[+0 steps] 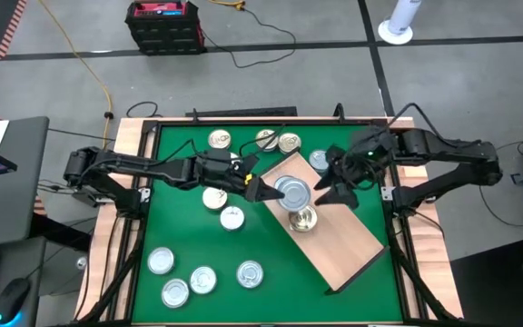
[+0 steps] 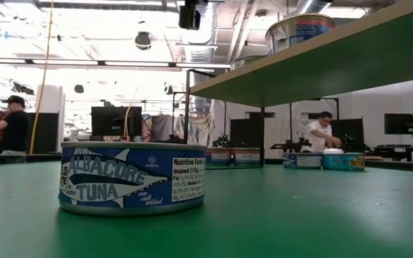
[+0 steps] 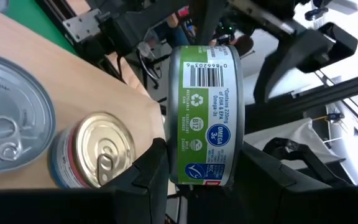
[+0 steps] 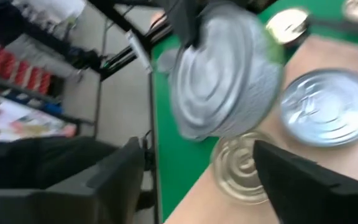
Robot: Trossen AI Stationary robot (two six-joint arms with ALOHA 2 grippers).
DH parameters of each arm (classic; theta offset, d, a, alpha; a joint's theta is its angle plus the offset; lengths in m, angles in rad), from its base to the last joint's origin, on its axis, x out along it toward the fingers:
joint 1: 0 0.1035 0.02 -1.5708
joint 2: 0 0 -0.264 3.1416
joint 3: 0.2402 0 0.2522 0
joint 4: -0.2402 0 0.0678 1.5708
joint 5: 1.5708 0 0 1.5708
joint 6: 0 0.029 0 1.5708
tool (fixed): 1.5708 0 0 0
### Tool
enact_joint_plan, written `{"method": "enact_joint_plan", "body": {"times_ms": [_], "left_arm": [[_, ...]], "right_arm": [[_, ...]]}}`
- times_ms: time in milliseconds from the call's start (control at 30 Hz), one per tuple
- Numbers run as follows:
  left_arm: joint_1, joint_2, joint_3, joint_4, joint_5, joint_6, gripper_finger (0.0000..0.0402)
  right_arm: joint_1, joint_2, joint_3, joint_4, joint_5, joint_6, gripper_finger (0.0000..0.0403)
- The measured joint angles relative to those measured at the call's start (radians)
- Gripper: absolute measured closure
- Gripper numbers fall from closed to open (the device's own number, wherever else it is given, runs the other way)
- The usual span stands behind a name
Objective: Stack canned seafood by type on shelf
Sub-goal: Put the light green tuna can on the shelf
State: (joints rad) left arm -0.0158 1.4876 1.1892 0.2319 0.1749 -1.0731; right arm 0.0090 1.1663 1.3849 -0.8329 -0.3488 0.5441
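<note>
While the left gripper (image 1: 263, 191) is hanging over the far end of the light-wood shelf (image 1: 352, 241), its two dark fingers (image 3: 145, 177) are clamping a green-labelled tin (image 3: 205, 115) on edge, one pad pressing on each flat face. The same tin (image 4: 219, 68) is showing its bare silver base in the right wrist view. Right beside it, the right gripper (image 1: 334, 189) is hovering at the shelf's upper corner with its fingers (image 4: 114, 171) standing wide apart and gripping nothing. Two tins are already lying on the board: a silver pull-tab tin (image 1: 291, 191) and, just below it in the high view, a gold-lidded tin (image 1: 302, 218), the two sitting close together. The remaining canned seafood is lying scattered on the green mat (image 1: 180, 154): several tins along the far edge, two just left of the shelf, and four more in the near left corner. At table height, an albacore tuna tin (image 2: 131, 178) is sitting nearest the low camera.
</note>
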Motion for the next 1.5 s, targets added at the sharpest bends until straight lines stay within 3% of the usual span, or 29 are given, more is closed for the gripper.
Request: {"method": "enact_joint_plan", "body": {"times_ms": [133, 300, 833, 1033, 1200, 1400, 1500], "left_arm": [[0.005, 0.0, 0.0, 0.007, 0.005, 0.007, 0.0261], [0.017, 0.0, 0.0, 0.008, 0.005, 0.043, 0.0261], [0.024, -0.004, 0.001, 0.016, 0.024, 0.118, 0.0261], [0.026, -0.005, 0.001, -0.143, -0.092, 0.137, 0.0261], [0.012, -0.001, 0.001, -0.157, -0.101, 0.13, 0.0261], [-0.006, 0.002, 0.001, -0.133, -0.103, 0.117, 0.0261], [0.019, 0.002, 0.001, -0.097, -0.102, 0.122, 0.0261]], "right_arm": [[-0.025, 0.021, 0.0, 0.004, -0.078, 0.009, 0.003], [-0.061, 0.063, -0.001, 0.054, -0.1, 0.05, 0.0015], [-0.145, 0.113, 0.0, 0.169, -0.087, 0.172, 0.0023], [-0.187, 0.12, 0.0, 0.099, -0.062, 0.244, 0.0023], [-0.22, 0.086, 0.001, 0.059, -0.054, 0.262, 0.0023], [-0.219, 0.079, 0.0, 0.006, -0.229, 0.155, 0.0024], [-0.225, 0.098, 0.001, -0.029, -0.257, 0.047, 0.0024]]}}
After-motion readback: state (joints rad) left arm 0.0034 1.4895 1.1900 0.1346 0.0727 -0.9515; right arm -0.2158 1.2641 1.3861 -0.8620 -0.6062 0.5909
